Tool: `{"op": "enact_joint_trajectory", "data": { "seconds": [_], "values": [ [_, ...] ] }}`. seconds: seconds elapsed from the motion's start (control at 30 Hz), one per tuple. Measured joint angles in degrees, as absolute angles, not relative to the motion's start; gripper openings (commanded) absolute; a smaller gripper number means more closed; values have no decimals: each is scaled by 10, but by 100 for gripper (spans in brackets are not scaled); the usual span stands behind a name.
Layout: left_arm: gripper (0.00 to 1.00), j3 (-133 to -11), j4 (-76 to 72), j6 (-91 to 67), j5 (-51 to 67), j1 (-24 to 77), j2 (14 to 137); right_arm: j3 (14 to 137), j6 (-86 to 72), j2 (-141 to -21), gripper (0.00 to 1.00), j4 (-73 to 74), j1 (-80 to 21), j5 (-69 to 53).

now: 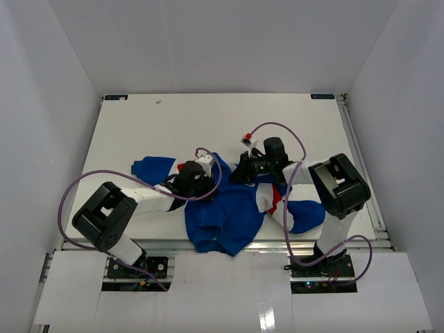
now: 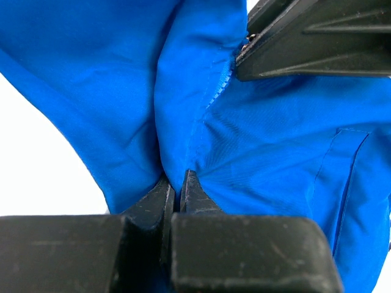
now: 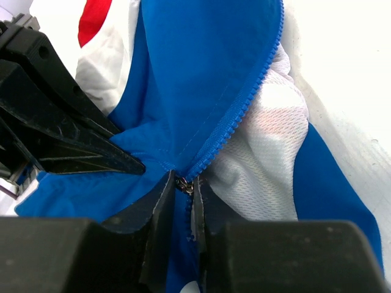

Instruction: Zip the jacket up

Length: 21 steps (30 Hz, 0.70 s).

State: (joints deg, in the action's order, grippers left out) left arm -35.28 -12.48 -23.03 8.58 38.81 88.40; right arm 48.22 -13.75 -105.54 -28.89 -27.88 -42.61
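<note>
"Starting at the left: where did the jacket [image 1: 229,211] lie against the left gripper [image 1: 202,173]?"

"It lay crumpled on the white table [image 1: 208,118], near the front edge, between the two arms. The left gripper sat on its upper left part. In the left wrist view the fingertips [image 2: 160,196] were pressed nearly together, with a raised fold of blue cloth pinched in the slit."

"And the right gripper [image 1: 244,166]?"

"Just beside it, to the right, the two almost touching. Its jaws stood narrow and were closing on the zipper slider [image 3: 185,185], at the foot of the zipper teeth [image 3: 244,104]. Above the slider the jacket's halves spread apart, baring white mesh lining [image 3: 263,140]. A red panel [image 3: 95,18] showed at the upper left of that view."

"What crowded them?"

"Each other. A black finger of one gripper intruded into the other's wrist view, right at the pinched cloth. Purple cables [image 1: 69,201] looped over both arms, and the right arm [image 1: 298,170] lay across the jacket's right side."
</note>
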Motion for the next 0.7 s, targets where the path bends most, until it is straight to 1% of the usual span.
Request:
{"op": "enact_joint_trajectory", "data": {
  "seconds": [0.03, 0.33, 0.5, 0.7],
  "values": [
    [0, -353, -125, -230, 86, 388, 884, 483, -137, -1055, 8, -288, -279, -426],
    [0, -353, -117, -234, 86, 388, 878, 484, -155, -1054, 8, -287, -279, -409],
    [0, -353, -103, -241, 86, 388, 826, 493, -180, -1023, 8, -267, -271, -405],
    [0, -353, -101, -245, 81, 388, 748, 542, -203, -1000, 8, -231, -256, -442]
  ]
}}
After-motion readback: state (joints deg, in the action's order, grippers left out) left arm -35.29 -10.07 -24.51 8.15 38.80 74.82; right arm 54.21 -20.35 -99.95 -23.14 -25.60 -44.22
